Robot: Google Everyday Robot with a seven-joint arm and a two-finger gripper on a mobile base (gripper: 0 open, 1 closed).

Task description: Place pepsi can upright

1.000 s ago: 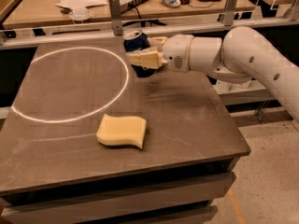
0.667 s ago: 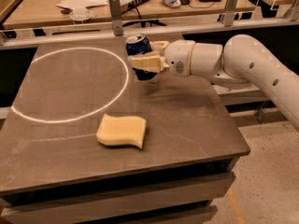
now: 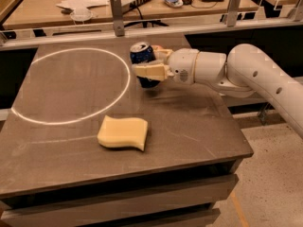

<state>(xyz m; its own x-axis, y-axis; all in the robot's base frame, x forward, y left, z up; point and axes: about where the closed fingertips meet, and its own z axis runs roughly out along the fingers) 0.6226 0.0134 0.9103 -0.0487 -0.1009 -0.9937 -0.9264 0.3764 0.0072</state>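
Note:
The pepsi can (image 3: 142, 56) is dark blue with a silver top, and it stands nearly upright, tilted slightly, at the back middle of the dark table (image 3: 189, 126). My gripper (image 3: 150, 66) comes in from the right on a white arm (image 3: 246, 70) and is shut on the can, one beige finger (image 3: 150, 72) across its front. The can's bottom seems just above or at the table top; I cannot tell if it touches.
A yellow sponge (image 3: 123, 133) lies on the table in front of the can. A white circle (image 3: 71, 86) is marked on the table's left part. A metal rail with posts (image 3: 116, 14) runs behind the table, with a cluttered desk beyond.
The gripper with the can has shifted slightly, and the can has come down toward the table, its tilt about the same.

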